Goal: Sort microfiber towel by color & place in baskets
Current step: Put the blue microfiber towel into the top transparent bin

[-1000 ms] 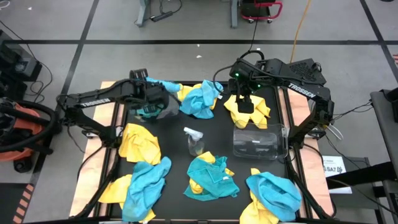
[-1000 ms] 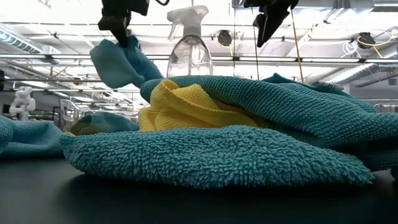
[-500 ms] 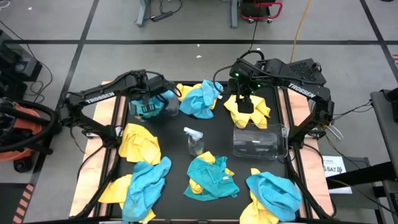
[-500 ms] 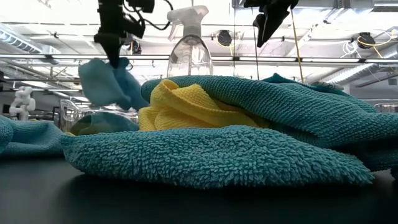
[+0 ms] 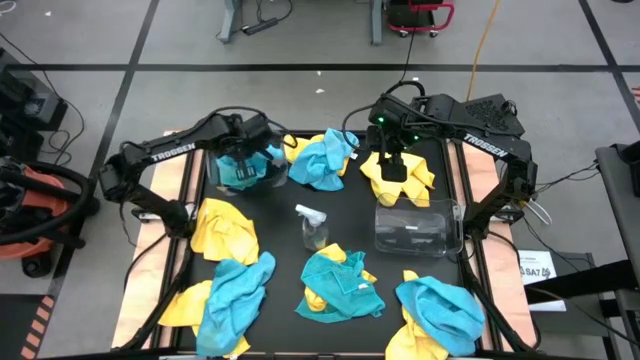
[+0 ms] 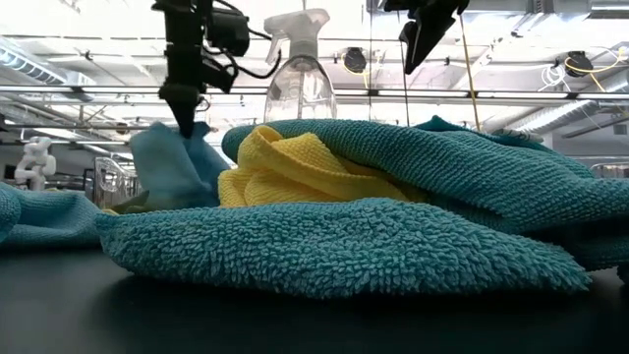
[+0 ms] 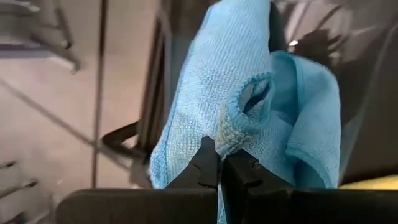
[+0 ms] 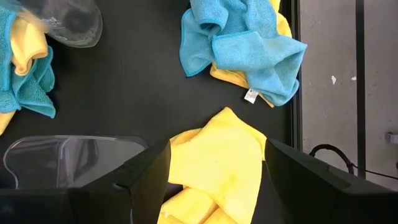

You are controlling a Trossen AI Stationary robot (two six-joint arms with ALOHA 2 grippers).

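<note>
Pinched tight on a corner of a turquoise towel, the jaws of our left gripper hold it hanging over the left basket, which stands near the far left corner of the surface. In the low view the cloth droops from the fingers down toward that clear bin, which seems to have turquoise cloth in it already, though we cannot tell how much. Our right gripper hovers with its jaws spread wide over a yellow towel near the far right edge, not touching it as far as we can see. Just nearer than that towel stands the right basket, and we judge it to have no cloth in it.

We reckon the sorting is at an early stage. Most towels are not yet sorted: a turquoise and yellow heap at the middle of the far edge, a yellow one near the left edge, mixed piles at the near left corner, another mixed pile at the near middle, and one more at the near right corner. A spray bottle stands in the middle of the surface.
</note>
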